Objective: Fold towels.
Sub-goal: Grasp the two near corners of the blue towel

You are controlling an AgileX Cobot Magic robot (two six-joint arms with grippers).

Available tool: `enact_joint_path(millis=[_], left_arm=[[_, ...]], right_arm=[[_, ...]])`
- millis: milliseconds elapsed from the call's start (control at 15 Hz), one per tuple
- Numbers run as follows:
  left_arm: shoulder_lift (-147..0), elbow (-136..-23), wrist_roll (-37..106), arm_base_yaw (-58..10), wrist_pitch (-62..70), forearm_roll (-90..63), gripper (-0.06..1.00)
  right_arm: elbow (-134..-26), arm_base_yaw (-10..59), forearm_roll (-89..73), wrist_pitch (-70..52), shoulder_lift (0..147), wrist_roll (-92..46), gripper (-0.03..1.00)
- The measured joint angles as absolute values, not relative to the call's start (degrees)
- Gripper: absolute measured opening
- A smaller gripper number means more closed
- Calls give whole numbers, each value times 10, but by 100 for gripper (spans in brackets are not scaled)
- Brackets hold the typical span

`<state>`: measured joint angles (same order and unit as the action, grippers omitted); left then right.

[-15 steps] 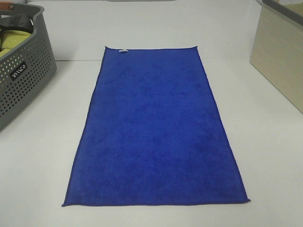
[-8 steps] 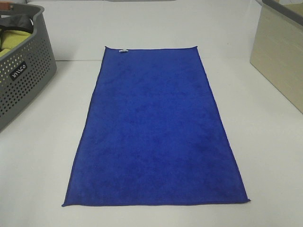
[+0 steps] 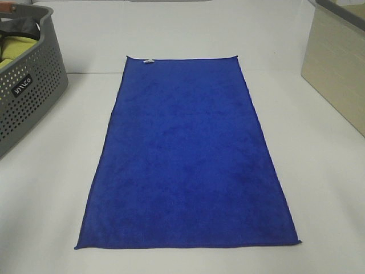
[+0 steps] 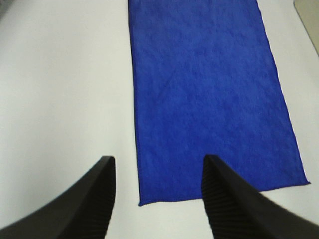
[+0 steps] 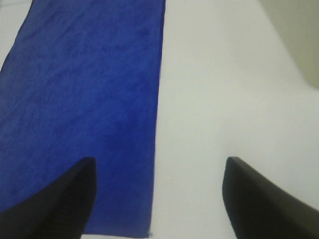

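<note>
A royal-blue plush towel (image 3: 188, 157) lies flat and unfolded on the white table, its long side running away from me, with a small white tag (image 3: 149, 61) on the far short edge. Neither arm shows in the exterior high view. In the left wrist view my left gripper (image 4: 157, 172) hangs open and empty above the towel's (image 4: 204, 94) near left corner. In the right wrist view my right gripper (image 5: 159, 179) is open and empty above the towel's (image 5: 84, 99) near right corner, one finger over the cloth and the other over bare table.
A grey perforated basket (image 3: 31, 97) holding a yellow-green cloth (image 3: 14, 48) stands at the far left. A beige box (image 3: 336, 63) stands at the far right. White table (image 3: 319, 188) surrounds the towel on all sides.
</note>
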<state>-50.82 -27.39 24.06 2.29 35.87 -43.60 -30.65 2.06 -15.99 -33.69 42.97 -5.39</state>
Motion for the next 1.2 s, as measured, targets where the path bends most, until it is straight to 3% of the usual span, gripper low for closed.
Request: enact_joint_path(millis=[267,667,867,1200], left_arm=[[-704,-273,397,23,358,-569,51],[-935,-278,628,-2,354,-761,51],[-1001,-303,649,-40,344,-778,54],[-1046,-313,649,-41,333,-783,62]], right_arm=[[-307,21,-258,-333,621,-92,68],[-308,21,-463,-327,852,-360,67],[-308,21,-505,-299,917,-400,67],[-309,21,-516,-287,976,-406,66]])
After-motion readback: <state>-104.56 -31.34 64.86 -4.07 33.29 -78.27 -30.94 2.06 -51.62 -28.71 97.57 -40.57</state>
